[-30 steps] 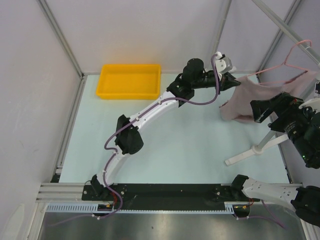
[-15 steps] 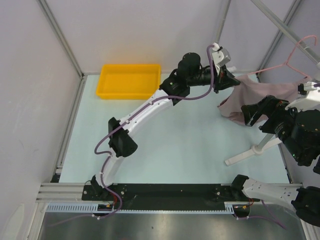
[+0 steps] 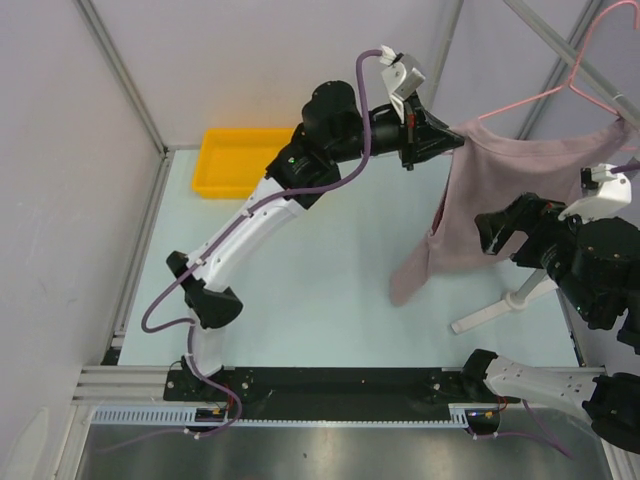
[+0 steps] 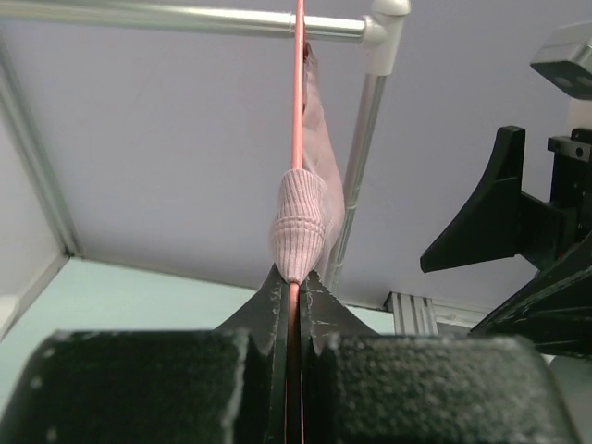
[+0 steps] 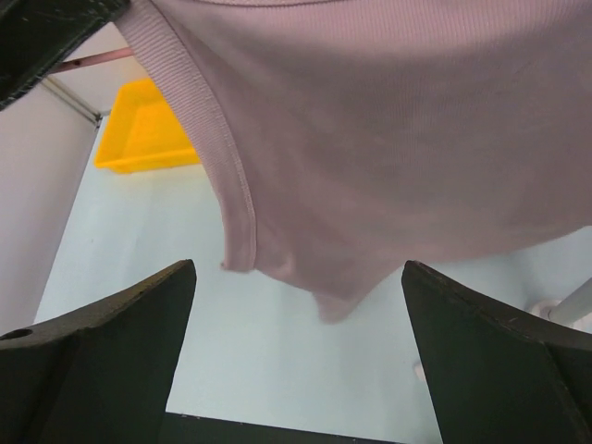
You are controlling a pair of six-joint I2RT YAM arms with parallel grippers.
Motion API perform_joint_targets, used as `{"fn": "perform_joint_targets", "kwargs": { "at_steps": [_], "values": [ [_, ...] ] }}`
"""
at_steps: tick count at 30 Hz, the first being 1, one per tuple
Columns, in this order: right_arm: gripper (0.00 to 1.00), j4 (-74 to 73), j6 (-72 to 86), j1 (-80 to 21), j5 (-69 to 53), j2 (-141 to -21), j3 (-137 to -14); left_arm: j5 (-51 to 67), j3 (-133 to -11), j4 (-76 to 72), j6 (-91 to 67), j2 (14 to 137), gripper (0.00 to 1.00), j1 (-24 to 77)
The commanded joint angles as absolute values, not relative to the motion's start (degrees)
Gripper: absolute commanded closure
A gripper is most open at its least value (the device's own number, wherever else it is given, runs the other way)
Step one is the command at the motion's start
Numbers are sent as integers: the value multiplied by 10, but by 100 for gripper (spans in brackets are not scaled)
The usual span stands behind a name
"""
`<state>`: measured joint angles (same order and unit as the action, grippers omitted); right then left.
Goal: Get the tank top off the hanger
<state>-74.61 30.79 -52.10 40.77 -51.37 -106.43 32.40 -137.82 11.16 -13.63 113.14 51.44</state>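
The pink-mauve tank top hangs from the thin pink wire hanger, whose hook is lifted off the rack pole at upper right. My left gripper is raised at the hanger's left end and shut on the wire. In the left wrist view the hanger runs straight out of my left gripper, with a ribbed strap of the tank top bunched right at the fingertips. My right gripper stands open beside the garment's body. In the right wrist view the tank top hangs above my right gripper, touching neither finger.
A yellow bin sits at the back left, also seen as the yellow bin past the garment. The grey rack pole crosses the upper right, and its white foot lies on the table near my right arm.
My left arm has risen and swung left with the hanger's end, tilting the hanger; the tank top now hangs stretched and longer. The right gripper has shifted slightly and stays open.
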Motion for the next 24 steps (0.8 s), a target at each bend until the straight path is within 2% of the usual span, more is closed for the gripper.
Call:
{"fn": "perform_joint_targets", "kwargs": {
  "at_steps": [1,6,10,15,19,24],
  "values": [
    [0,-724,282,-519,382,-518,-1043,250,-1353,158,-125,1032,100,510],
    [0,-703,269,-519,357,-520,-1014,222,-1211,190,-129,927,100,483],
    [0,-678,237,-519,313,-515,-973,186,-1049,172,-126,822,100,474],
    [0,-645,219,-519,260,-524,-935,122,-920,180,-138,678,100,458],
    [0,-571,216,-519,205,-526,-877,49,-789,198,-161,562,100,454],
    [0,-473,204,-526,131,-576,-867,1,-680,243,-216,385,100,454]
  ]
}}
